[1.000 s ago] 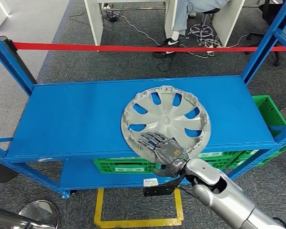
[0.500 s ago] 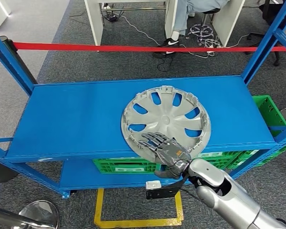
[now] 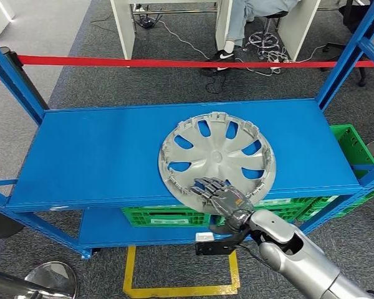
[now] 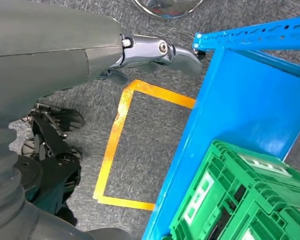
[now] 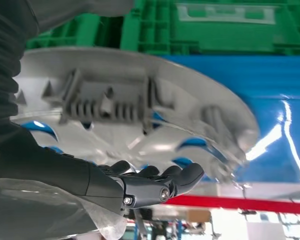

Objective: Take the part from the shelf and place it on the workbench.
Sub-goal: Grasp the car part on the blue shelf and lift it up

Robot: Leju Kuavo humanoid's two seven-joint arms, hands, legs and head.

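A silver hubcap [image 3: 218,152] lies flat on the top level of the blue shelf [image 3: 95,156], its near rim jutting a little past the front edge. My right hand [image 3: 222,200] reaches over that near rim with its fingers stretched across the top. The right wrist view has the hubcap's rim [image 5: 141,100] between the thumb and the dark fingers [image 5: 156,182], with a gap showing on the fingers' side. My left hand [image 4: 160,50] hangs low beside the shelf's corner, a finger straight, holding nothing.
Green crates [image 3: 161,216] stand on the lower level and one more [image 3: 350,143] at the right end. Blue posts rise at the shelf's corners. A red tape [image 3: 176,63] runs behind, a seated person [image 3: 241,25] beyond it. A yellow floor mark [image 3: 180,289] lies in front.
My right hand has slid a little to the right along the hubcap's near rim. The hubcap has stayed where it was.
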